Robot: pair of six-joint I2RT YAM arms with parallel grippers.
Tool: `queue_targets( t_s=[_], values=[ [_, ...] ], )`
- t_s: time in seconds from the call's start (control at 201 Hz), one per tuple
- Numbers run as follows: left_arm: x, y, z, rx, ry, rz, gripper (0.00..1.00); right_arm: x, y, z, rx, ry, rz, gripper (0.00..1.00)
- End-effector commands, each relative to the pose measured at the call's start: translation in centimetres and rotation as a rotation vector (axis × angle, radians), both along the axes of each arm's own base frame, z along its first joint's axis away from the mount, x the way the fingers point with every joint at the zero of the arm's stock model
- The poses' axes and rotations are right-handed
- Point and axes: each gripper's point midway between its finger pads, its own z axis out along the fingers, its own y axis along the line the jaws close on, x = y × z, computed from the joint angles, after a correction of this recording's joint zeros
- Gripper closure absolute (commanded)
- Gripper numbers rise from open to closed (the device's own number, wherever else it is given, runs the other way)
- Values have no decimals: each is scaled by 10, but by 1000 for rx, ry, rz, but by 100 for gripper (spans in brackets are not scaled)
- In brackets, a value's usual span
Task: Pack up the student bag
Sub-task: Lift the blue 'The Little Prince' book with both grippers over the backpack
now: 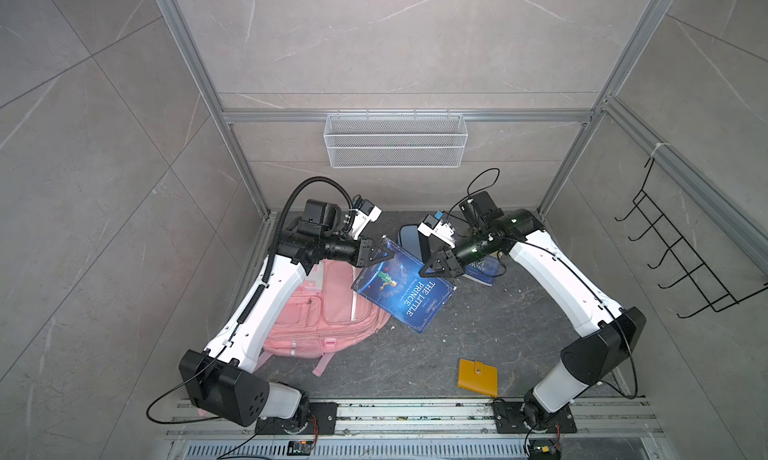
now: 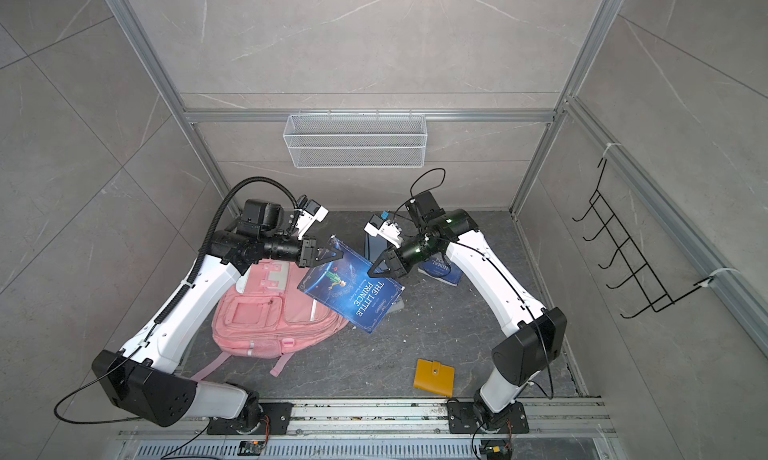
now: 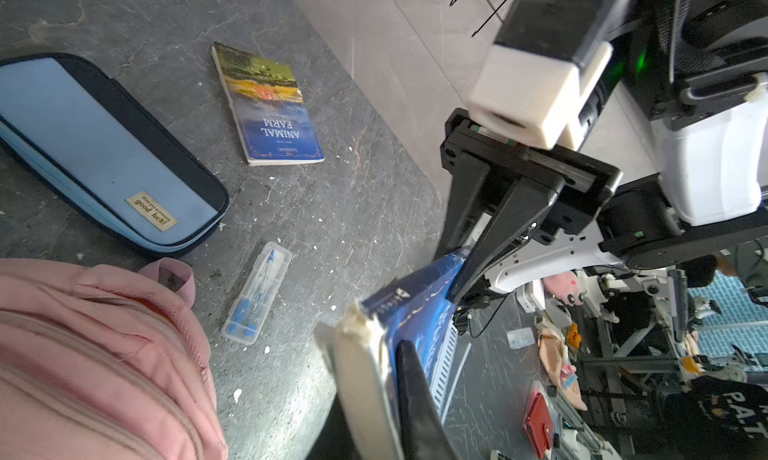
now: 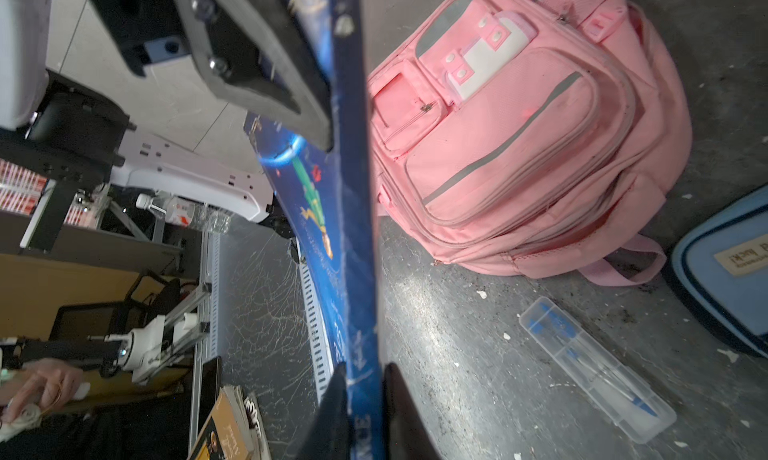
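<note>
The pink student bag (image 1: 328, 312) (image 2: 266, 312) lies flat on the dark floor under my left arm, front pockets up (image 4: 519, 138). A blue book, "The Little Prince" (image 1: 403, 289) (image 2: 353, 289), hangs tilted above the floor between both arms. My left gripper (image 1: 388, 252) (image 3: 374, 375) is shut on the book's far left corner. My right gripper (image 1: 424, 271) (image 4: 365, 366) has its fingers tight against both sides of the opposite edge. The book's left corner overhangs the bag's right side in both top views.
A light-blue and navy pencil case (image 3: 95, 146) and an "Animal Farm" book (image 3: 274, 109) lie beyond the bag. A clear plastic case (image 3: 257, 293) rests under the held book. A yellow wallet (image 1: 478, 377) lies front right. A wire basket (image 1: 395, 140) and black hook rack (image 1: 685, 250) hang on the walls.
</note>
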Motion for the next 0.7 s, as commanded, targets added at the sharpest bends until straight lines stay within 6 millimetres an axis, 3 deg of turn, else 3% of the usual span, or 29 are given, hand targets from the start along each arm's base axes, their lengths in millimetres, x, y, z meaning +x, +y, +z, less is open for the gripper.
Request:
queue_targets(
  t_s=[0.0, 0.065, 0.1, 0.115, 0.209, 0.279, 0.354, 0.453, 0.558, 0.692],
  values=[
    [11, 10, 19, -75, -1, 82, 100, 32, -10, 27, 83, -9, -196, 41],
    [20, 19, 26, -110, 4, 137, 100, 48, -32, 33, 215, 41, -355, 25],
    [23, 22, 31, -136, -4, 155, 100, 51, -43, 37, 291, 56, -422, 3],
    [24, 23, 33, -149, -2, 160, 100, 53, -47, 40, 321, 55, -450, 1],
    [31, 29, 42, -210, 20, 191, 100, 44, -56, 25, 363, 87, -488, 0],
    [34, 29, 48, -247, 25, 201, 100, 36, -54, 10, 375, 126, -480, 0],
    [37, 29, 51, -280, 38, 210, 100, 33, -52, 5, 439, 148, -471, 0],
    [43, 27, 55, -326, 55, 220, 100, 30, -38, 6, 514, 165, -408, 0],
    [47, 26, 59, -371, 64, 217, 100, 32, -19, -9, 476, 180, -375, 0],
    [49, 25, 60, -381, 72, 218, 100, 41, -6, -2, 529, 166, -354, 4]
  ],
)
